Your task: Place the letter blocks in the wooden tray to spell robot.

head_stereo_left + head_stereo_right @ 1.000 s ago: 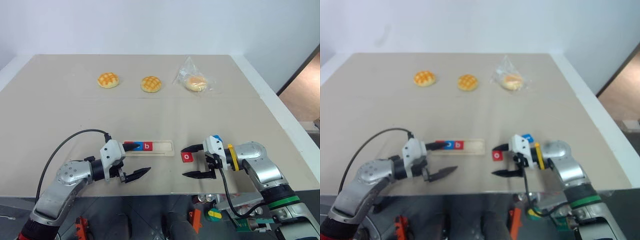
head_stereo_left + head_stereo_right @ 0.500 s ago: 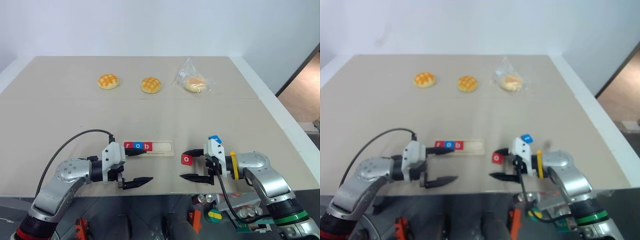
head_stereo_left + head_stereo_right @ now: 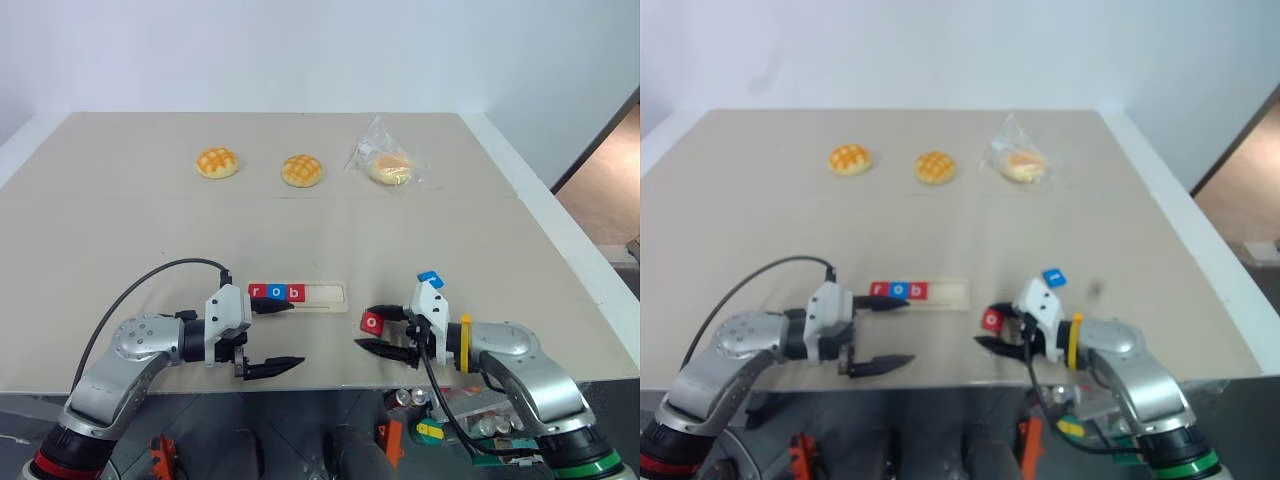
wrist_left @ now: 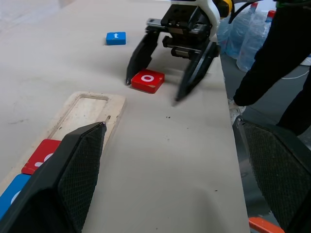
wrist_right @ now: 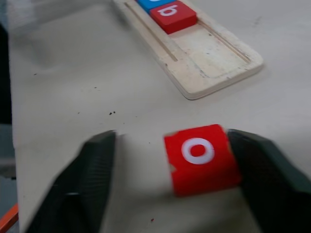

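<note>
Right gripper, narrower than a second ago, brackets the red o block, one finger touching. Left gripper spread by the tray; its r partly hidden.

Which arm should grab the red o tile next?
Right. Its claw already straddles the red o on the table; the left claw sits open by the tray, farther away.
</note>
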`<state>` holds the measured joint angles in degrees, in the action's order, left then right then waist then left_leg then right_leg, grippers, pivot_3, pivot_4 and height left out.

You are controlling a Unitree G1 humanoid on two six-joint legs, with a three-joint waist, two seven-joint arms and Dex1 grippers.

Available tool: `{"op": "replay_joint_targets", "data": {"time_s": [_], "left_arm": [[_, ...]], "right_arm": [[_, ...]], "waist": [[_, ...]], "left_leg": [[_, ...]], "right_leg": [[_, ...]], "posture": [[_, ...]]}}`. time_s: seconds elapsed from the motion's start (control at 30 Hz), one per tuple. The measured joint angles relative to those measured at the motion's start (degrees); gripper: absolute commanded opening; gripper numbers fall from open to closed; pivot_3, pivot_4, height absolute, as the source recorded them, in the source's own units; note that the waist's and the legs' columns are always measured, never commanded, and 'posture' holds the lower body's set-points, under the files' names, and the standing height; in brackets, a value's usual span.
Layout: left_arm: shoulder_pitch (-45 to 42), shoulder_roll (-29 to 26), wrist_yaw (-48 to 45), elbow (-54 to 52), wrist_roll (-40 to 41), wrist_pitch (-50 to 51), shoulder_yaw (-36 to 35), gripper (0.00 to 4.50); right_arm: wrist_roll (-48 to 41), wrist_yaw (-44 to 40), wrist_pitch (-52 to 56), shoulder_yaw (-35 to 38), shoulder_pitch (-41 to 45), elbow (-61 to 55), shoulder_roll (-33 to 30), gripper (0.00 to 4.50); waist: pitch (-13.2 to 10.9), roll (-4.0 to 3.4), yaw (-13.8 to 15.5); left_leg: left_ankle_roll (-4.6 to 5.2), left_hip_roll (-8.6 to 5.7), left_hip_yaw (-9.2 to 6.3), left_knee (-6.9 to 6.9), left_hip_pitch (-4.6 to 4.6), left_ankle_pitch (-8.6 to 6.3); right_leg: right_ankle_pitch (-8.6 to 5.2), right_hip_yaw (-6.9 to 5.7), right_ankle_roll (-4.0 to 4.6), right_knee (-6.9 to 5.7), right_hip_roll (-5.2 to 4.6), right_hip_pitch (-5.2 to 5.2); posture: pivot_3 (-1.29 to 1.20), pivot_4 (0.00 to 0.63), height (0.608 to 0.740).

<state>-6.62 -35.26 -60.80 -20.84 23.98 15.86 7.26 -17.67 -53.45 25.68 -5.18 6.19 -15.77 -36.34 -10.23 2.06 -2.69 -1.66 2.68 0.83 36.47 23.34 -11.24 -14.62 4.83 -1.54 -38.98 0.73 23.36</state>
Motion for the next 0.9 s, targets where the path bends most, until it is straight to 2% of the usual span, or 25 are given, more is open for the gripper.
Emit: {"op": "replay_joint_targets", "data": {"time_s": [0.03, 0.1, 0.13, 0.2, 0.53, 0.73, 0.8, 0.9], "left_arm": [[-0.01, 0.03, 0.19, 0.06, -0.21, -0.08, 0.01, 4.50], [-0.01, 0.08, 0.29, 0.07, -0.39, -0.31, 0.02, 4.50], [-0.02, 0.19, 0.34, 0.08, -0.44, -0.40, 0.04, 4.50], [-0.01, 0.28, 0.38, 0.10, -0.49, -0.45, 0.05, 4.50], [0.00, 0.69, 1.64, 1.11, -1.01, -0.54, -0.17, 4.50], [0.10, 1.86, 4.52, 1.87, -0.86, -0.31, -1.47, 4.50], [-0.03, 2.74, 6.06, 1.91, -0.72, 0.54, -2.05, 4.50], [-0.08, 2.86, 7.28, 1.83, -0.88, 0.82, -2.28, 4.50]], "right_arm": [[-0.05, 1.18, 0.93, 0.34, -0.54, -0.96, 0.16, 2.36], [-0.05, 2.26, 1.66, 0.53, -0.98, -1.67, 0.22, 1.97], [0.04, 3.96, 2.52, 0.76, -1.79, -3.12, 0.38, 1.61], [0.39, 5.03, 2.76, 0.75, -2.69, -4.18, 0.38, 1.31], [0.41, 10.57, 8.54, 0.53, -3.84, -10.25, 0.71, 1.27], [-1.06, 9.02, 10.63, -0.16, 9.59, -7.97, 1.79, 1.27], [-1.02, 5.00, 9.74, -3.82, 17.94, -2.68, 2.36, 1.27], [-0.28, 0.61, 6.39, -7.42, 23.33, 2.47, 3.49, 1.27]], "waist": [[0.00, 0.00, 0.00], [0.00, 0.00, 0.01], [0.00, 0.00, 0.01], [0.00, 0.00, 0.01], [-0.01, 0.01, -0.03], [-0.03, 0.02, -0.13], [-0.07, 0.02, -0.33], [-0.05, 0.05, 0.02]], "left_leg": [[0.00, 0.00, -0.01, -0.01, 0.00, 0.00], [0.00, 0.00, -0.01, -0.02, 0.00, 0.00], [0.00, 0.00, -0.01, -0.02, 0.00, 0.00], [0.00, 0.00, -0.02, -0.03, 0.00, 0.00], [-0.01, 0.01, 0.01, -0.04, 0.00, -0.01], [-0.01, 0.04, 0.02, -0.05, -0.01, 0.00], [0.00, 0.06, 0.09, -0.06, 0.03, 0.00], [0.01, 0.04, -0.05, -0.17, 0.07, -0.03]], "right_leg": [[0.00, -0.01, 0.00, 0.00, 0.00, 0.00], [-0.01, -0.01, 0.01, 0.00, 0.00, 0.00], [-0.01, -0.01, 0.02, 0.00, 0.00, 0.00], [-0.04, -0.02, 0.07, 0.00, 0.00, 0.01], [-0.06, 0.01, 0.09, 0.00, 0.00, 0.04], [-0.02, -0.02, 0.10, 0.00, 0.03, 0.05], [0.02, 0.02, 0.08, 0.01, 0.05, 0.13], [0.00, -0.09, -0.12, 0.01, 0.06, 0.11]], "posture": [[0.00, 0.150, 0.740], [0.00, 0.150, 0.740], [0.00, 0.150, 0.740], [0.00, 0.150, 0.740], [0.00, 0.150, 0.740], [0.00, 0.150, 0.740], [0.00, 0.150, 0.740], [0.00, 0.150, 0.740]]}}
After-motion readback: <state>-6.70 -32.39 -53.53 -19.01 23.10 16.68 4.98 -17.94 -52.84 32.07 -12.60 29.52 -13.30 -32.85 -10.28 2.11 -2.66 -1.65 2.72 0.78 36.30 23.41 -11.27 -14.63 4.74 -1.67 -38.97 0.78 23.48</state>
